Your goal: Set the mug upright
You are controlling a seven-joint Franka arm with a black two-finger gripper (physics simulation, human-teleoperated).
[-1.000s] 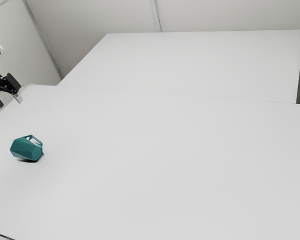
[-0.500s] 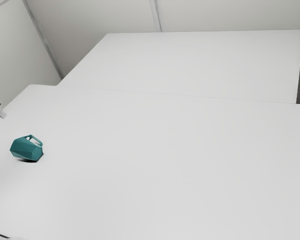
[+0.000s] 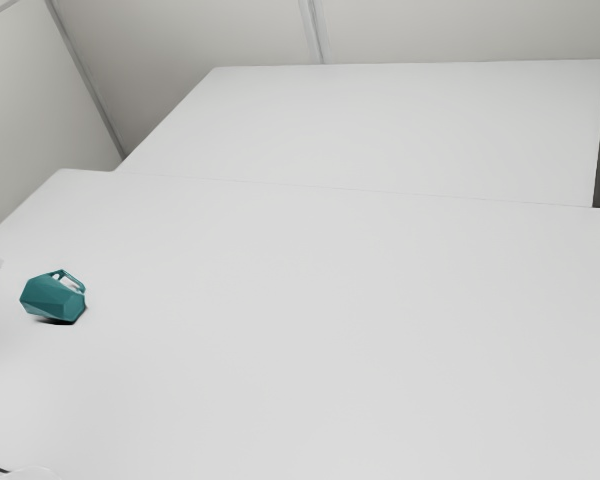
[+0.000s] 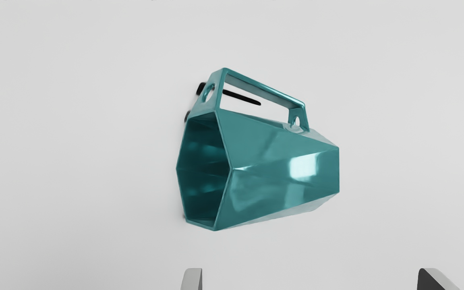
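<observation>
clearly, the teal mug lies on its side.

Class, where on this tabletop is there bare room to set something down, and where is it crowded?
A wide bare stretch of tabletop lies between the mug and the exterior view's right edge, bordered behind by a thin line. It is tighter at the exterior view's left, where the open gripper is near the mug.
</observation>
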